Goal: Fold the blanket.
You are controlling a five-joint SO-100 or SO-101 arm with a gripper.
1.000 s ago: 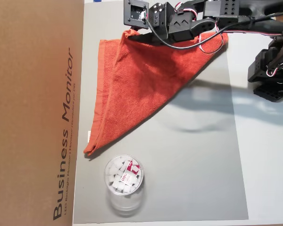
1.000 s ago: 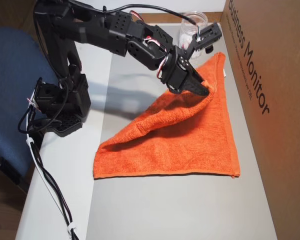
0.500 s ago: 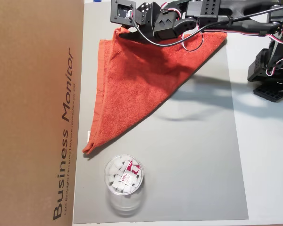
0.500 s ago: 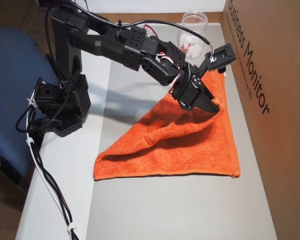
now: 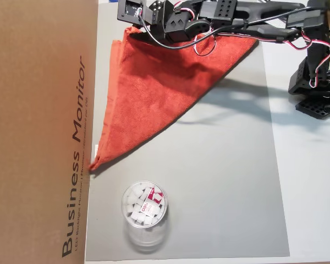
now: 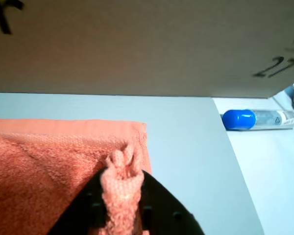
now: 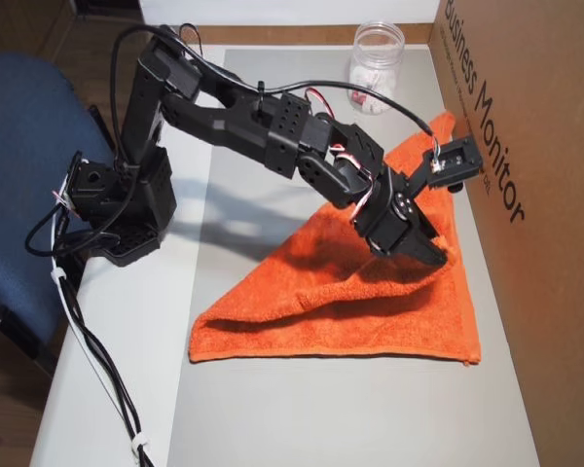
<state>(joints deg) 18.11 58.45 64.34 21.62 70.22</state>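
Blanket (image 7: pixel 370 292) corner sits pinched between the clenched fingers of the gripper (image 6: pixel 121 196), lifted over the rest of the cloth (a folded triangle on the grey mat (image 5: pixel 225 181)), with the cardboard box (image 6: pixel 137 44) just ahead and the plastic jar (image 5: pixel 144 212) well behind.

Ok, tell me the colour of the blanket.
Orange-red, plain terry; the blanket shows best in an overhead view.

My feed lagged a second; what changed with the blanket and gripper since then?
The gripper, still shut on the blanket corner, carried it farther toward the cardboard box, flattening the diagonal fold into a triangle. The plastic jar and grey mat stayed put.
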